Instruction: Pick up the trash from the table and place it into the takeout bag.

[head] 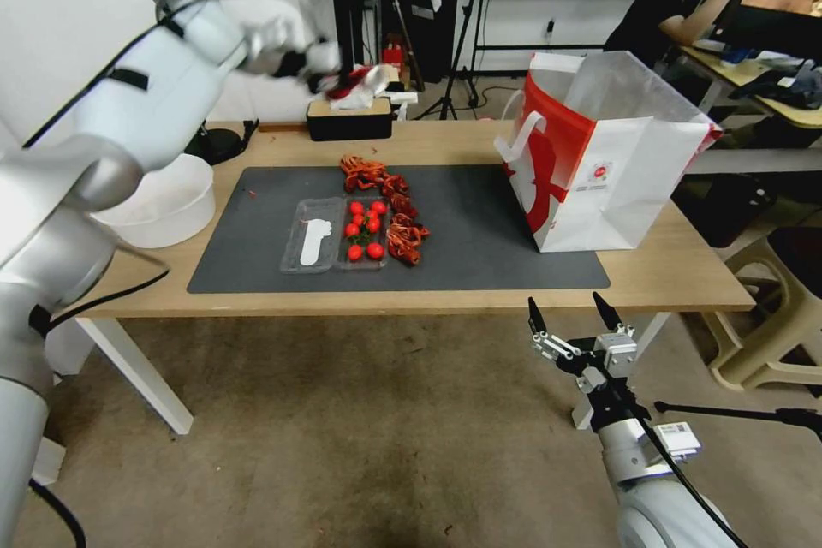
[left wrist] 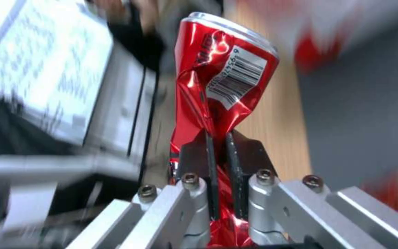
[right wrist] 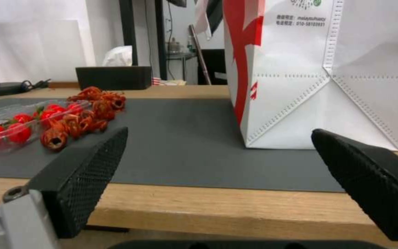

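Left wrist view showed the left gripper (left wrist: 222, 173) clenched on the crushed red can (left wrist: 217, 86), its dented body creased at the waist, a white barcode label near the silver rim, raised above the table's (head: 668, 274) far edge. The right gripper (head: 574, 317) hung spread off the near edge, below the takeout bag (head: 616, 180)

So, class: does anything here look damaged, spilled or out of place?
Yes. The red can clamped in the left gripper is crushed and creased. On the grey mat, red peel-like scraps lie loose beside an open clear tray of tomatoes.
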Robot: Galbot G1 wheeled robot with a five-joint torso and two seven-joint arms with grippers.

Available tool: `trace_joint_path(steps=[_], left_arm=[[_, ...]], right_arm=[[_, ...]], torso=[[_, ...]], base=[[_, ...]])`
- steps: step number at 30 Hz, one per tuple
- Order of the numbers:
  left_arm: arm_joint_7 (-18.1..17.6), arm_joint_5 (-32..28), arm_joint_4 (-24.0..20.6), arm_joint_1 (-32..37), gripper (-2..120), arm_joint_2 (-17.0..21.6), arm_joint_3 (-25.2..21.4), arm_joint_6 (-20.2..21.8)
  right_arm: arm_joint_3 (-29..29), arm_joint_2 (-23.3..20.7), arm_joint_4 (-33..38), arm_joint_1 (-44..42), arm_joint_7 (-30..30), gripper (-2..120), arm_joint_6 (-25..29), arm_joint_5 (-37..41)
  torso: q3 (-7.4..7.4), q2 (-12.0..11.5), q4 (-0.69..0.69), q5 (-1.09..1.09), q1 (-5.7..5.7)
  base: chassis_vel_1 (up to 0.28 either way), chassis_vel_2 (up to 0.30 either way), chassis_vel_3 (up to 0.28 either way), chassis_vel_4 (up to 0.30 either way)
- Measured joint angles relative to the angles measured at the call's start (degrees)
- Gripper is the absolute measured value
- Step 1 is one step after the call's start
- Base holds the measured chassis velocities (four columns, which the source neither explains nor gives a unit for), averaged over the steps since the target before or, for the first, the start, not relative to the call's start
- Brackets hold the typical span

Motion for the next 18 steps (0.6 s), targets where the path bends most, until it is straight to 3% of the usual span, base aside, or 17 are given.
trace_joint_path(steps=[2, 3, 4, 7, 8, 11, 12, 16, 18], left_arm=[[-1.14, -5.60, -2.20, -0.84, 4, -1.15, 1.28, 2.45], [-3.31, -11.17, -4.38, -1.75, 4, -2.76, 2.50, 4.86], [-3.31, -11.17, -4.38, -1.75, 4, -2.76, 2.50, 4.86], [-9.46, -20.07, -6.57, -3.43, 4, -6.31, 5.19, 7.34], [-9.46, -20.07, -6.57, -3.43, 4, -6.31, 5.19, 7.34], [-15.36, -26.38, -6.28, -4.55, 4, -12.21, 8.27, 7.83], [-15.36, -26.38, -6.28, -4.55, 4, -12.21, 8.27, 7.83], [-20.74, -31.11, -4.16, -4.58, 4, -21.47, 11.11, 7.40], [-21.44, -31.30, -3.48, -4.41, 4, -23.33, 11.38, 7.30]], right_arm=[[0.02, 0.10, 0.00, -0.02, 0.00, 100, 0.00, -0.02], [0.06, 0.24, 0.00, -0.12, 0.00, 100, 0.00, -0.08], [0.06, 0.24, 0.00, -0.12, 0.00, 100, 0.00, -0.08], [0.22, 0.35, 0.00, -0.32, -0.02, 100, 0.09, -0.13], [0.22, 0.35, 0.00, -0.32, -0.02, 100, 0.09, -0.13], [0.25, 0.53, -0.03, -0.23, -0.06, 100, 0.19, -0.16], [0.25, 0.53, -0.03, -0.23, -0.06, 100, 0.19, -0.16], [0.52, 0.93, -0.12, -0.15, -0.10, 100, 0.43, -0.17], [0.63, 1.04, -0.19, -0.22, -0.12, 100, 0.58, -0.18]], torso=[[0.00, 0.00, 0.01, -0.01, 0.00], [0.00, 0.00, 0.00, -0.01, 0.00], [0.00, 0.00, 0.00, -0.01, 0.00], [0.00, 0.01, 0.01, -0.02, 0.00], [0.00, 0.01, 0.01, -0.02, 0.00], [0.00, 0.01, 0.04, -0.03, 0.00], [0.00, 0.01, 0.04, -0.03, 0.00], [0.00, 0.01, -0.04, 0.02, 0.00], [-0.01, 0.01, -0.05, 0.03, 0.00]], base=[[0.000, 0.000, 0.000, 0.000], [0.000, 0.000, 0.000, 0.000], [0.000, 0.000, 0.000, 0.000], [0.000, 0.000, 0.000, 0.000], [0.000, 0.000, 0.000, 0.000], [0.000, 0.000, 0.000, 0.000], [0.000, 0.000, 0.000, 0.000], [0.000, 0.000, 0.000, 0.000], [0.000, 0.000, 0.000, 0.000]])
